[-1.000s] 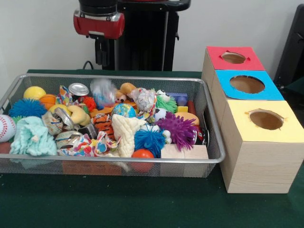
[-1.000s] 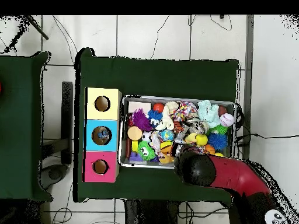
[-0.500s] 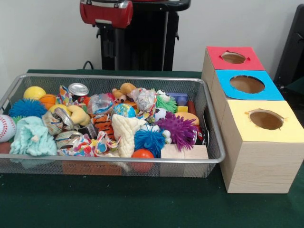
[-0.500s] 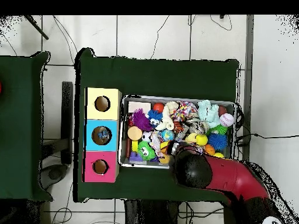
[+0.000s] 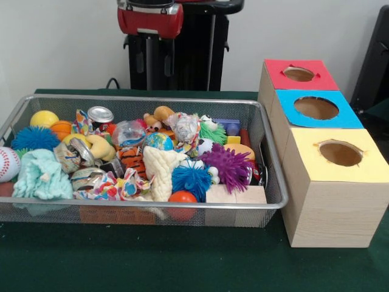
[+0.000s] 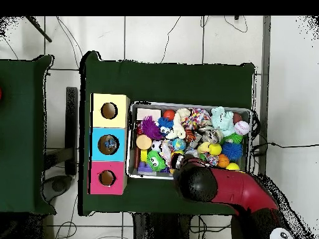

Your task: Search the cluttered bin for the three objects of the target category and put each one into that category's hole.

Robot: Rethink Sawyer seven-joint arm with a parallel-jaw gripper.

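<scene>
From the front, the wire bin [image 5: 267, 152] sat on the green table [image 5: 182, 261], packed from its left end with a baseball [image 5: 7, 163], a blue spiky ball [image 5: 33, 139] and a mint plush [image 5: 41, 175], then a tin can [image 5: 100, 115] and a purple spiky ball [image 5: 230, 165] further right. My gripper [image 5: 149, 58] hung above the bin's far rim, clear of the toys and carrying nothing that I could see, though I could not tell how wide my jaws stood. Right of the bin stood the three boxes touching in a row, red hole [image 5: 298, 73] farthest, blue hole [image 5: 316, 107] between, yellow hole [image 5: 340, 152] nearest.
</scene>
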